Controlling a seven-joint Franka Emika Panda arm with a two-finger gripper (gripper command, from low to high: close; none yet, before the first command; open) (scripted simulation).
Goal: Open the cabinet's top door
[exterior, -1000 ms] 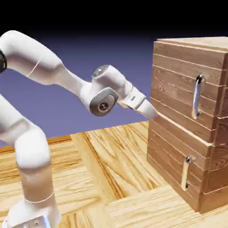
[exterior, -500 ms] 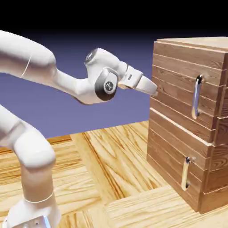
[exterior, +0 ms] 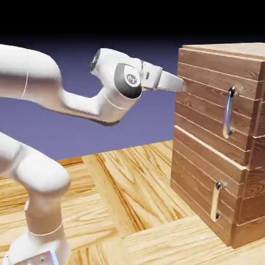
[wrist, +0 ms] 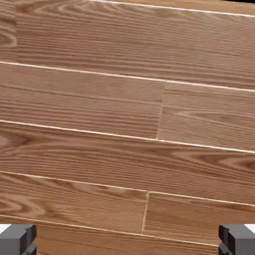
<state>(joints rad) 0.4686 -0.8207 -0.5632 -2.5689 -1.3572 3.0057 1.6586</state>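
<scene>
Two fingers point(wrist: 127, 240), spread empty, are nearing the top door point(exterior: 215, 101), upper right; handle point(exterior: 227, 112) needs aligning next.

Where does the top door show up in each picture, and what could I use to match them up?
Exterior view: the top door fills the upper right, above the lower door, with its handle toward the right.
Hand view: its planks fill nearly the whole picture; no handle shows.
Shared landmark: the pale seams between the planks.
</scene>
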